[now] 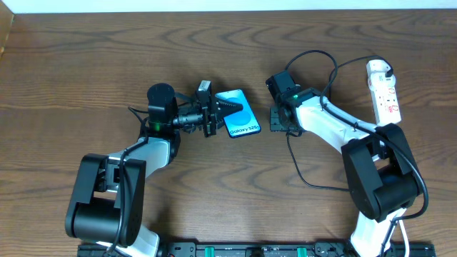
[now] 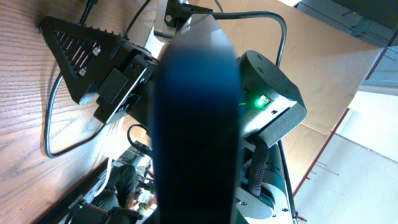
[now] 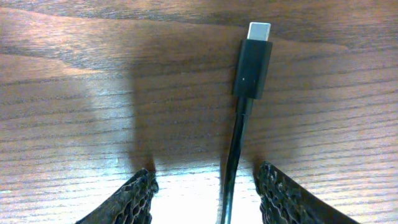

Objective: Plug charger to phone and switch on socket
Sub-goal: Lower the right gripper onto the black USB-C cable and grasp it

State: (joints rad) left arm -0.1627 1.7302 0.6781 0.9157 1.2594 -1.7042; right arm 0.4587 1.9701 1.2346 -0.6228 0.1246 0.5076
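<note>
The phone [image 1: 241,118], its screen bright blue, is held just off the table at centre by my left gripper [image 1: 228,107], which is shut on its left edge. In the left wrist view the phone [image 2: 196,124] is a dark blurred slab filling the middle. My right gripper [image 1: 275,119] points down at the table just right of the phone. It stands open [image 3: 208,196] over the charger [image 3: 253,62]. The black connector lies flat on the wood, and the thin cable runs between the fingers [image 3: 134,199] without touching them. The white socket [image 1: 383,89] lies at the far right.
The charger's black cable [image 1: 296,164] loops across the table from under my right gripper toward the right arm's base. A white plug [image 1: 378,69] sits in the socket's far end. My right arm's wrist [image 2: 273,93] with a green light shows behind the phone.
</note>
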